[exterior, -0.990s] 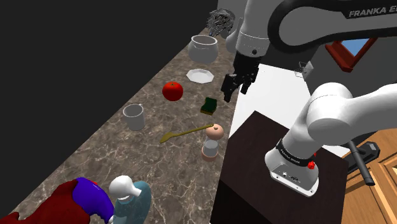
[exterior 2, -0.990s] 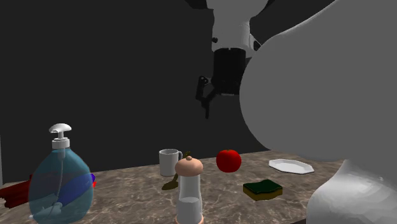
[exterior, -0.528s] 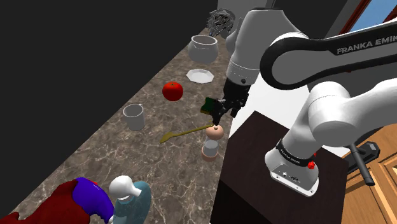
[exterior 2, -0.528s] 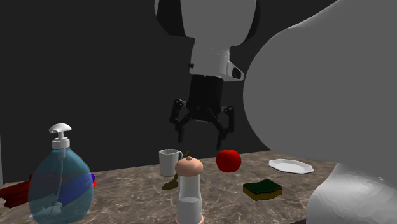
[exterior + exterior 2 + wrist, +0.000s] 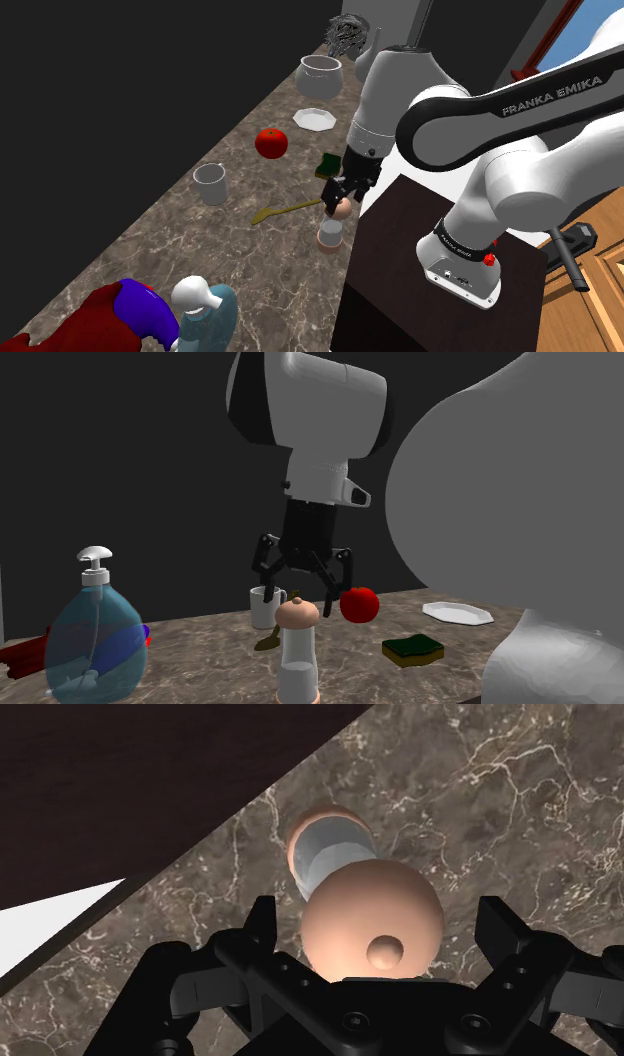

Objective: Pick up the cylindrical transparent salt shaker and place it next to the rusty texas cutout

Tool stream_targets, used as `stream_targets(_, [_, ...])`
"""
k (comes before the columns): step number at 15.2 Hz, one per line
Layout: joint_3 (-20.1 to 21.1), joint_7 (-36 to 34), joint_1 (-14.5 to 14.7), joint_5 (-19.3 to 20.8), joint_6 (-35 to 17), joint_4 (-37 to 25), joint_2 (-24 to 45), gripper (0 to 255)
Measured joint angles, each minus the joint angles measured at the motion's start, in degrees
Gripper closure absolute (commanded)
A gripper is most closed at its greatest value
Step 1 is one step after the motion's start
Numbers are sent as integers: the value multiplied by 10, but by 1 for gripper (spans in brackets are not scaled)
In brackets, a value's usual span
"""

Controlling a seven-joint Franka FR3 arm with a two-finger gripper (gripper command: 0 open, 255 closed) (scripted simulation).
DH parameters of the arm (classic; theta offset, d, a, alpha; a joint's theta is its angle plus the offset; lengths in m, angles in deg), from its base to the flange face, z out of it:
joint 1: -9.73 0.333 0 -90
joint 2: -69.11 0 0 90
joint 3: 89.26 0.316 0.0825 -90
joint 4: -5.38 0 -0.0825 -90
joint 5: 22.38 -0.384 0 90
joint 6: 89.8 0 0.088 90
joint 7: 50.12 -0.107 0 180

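Observation:
The salt shaker is a clear cylinder with a peach dome cap, upright near the marble counter's front edge. It also stands in the foreground of the second exterior view, shaker. My gripper hangs open just above the cap. In the second exterior view the gripper has its fingers spread on either side over the cap, apart from it. Through the wrist camera the cap sits between the gripper's fingers. A dark grey ragged shape, possibly the cutout, stands at the counter's far end.
Along the counter lie a gold spoon, green sponge, white mug, red fruit, white plate and white bowl. A blue soap dispenser and a red-and-blue object stand nearest. The dark stand borders the counter.
The arm has swung down and toward the near end of the counter, bringing the open gripper from above the sponge to just over the shaker's cap. The shaker has not moved.

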Motion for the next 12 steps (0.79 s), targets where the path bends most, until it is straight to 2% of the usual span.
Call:
stream_targets(2, [6, 2, 3, -8, -24, 4, 20, 0])
stream_targets(8, [8, 3, 5, -12, -34, 8, 25, 0])
stream_targets(9, [8, 3, 5, -12, -34, 8, 26, 255])
stream_targets(12, [8, 3, 5, -12, -35, 8, 26, 255])
